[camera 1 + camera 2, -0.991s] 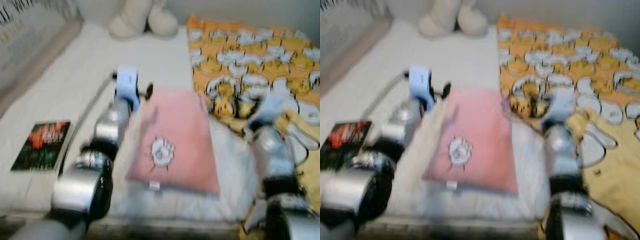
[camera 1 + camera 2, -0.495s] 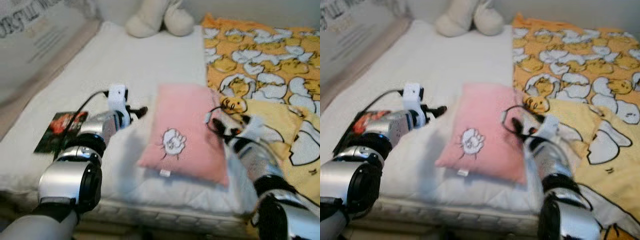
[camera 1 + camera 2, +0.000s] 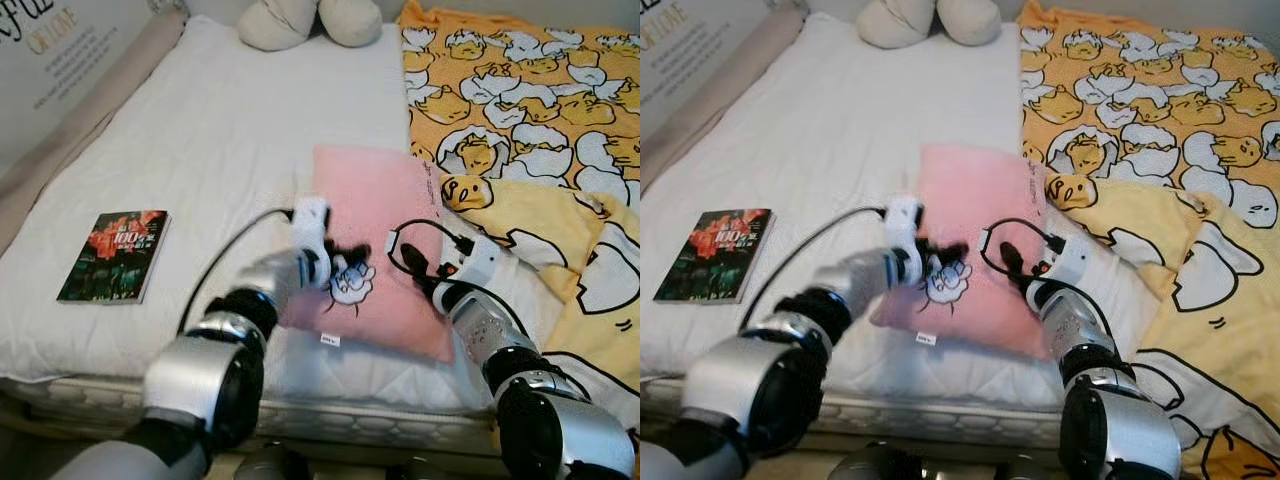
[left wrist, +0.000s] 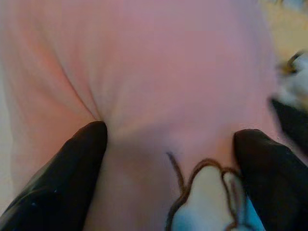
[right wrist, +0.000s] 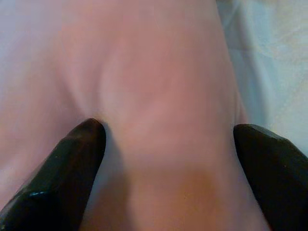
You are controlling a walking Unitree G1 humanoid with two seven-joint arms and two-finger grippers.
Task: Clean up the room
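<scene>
1. Nearest the bed's foot edge: both silver arms reach forward onto a pink pillow [image 3: 375, 250] lying mid-mattress [image 3: 230, 130], partly over the yellow duck blanket [image 3: 530, 90].
2. Left gripper [image 4: 168, 144]: fingers spread wide, tips pressed into the pillow fabric beside its white sheep patch [image 3: 350, 283]. Nothing pinched.
3. Right gripper [image 5: 168, 139]: fingers likewise spread, tips dug into the pillow's right side, creasing it.
4. Off to the left, well apart: a book [image 3: 113, 256] flat on the white mattress.
5. Far end, by the wall: a cream plush toy [image 3: 305, 20].
</scene>
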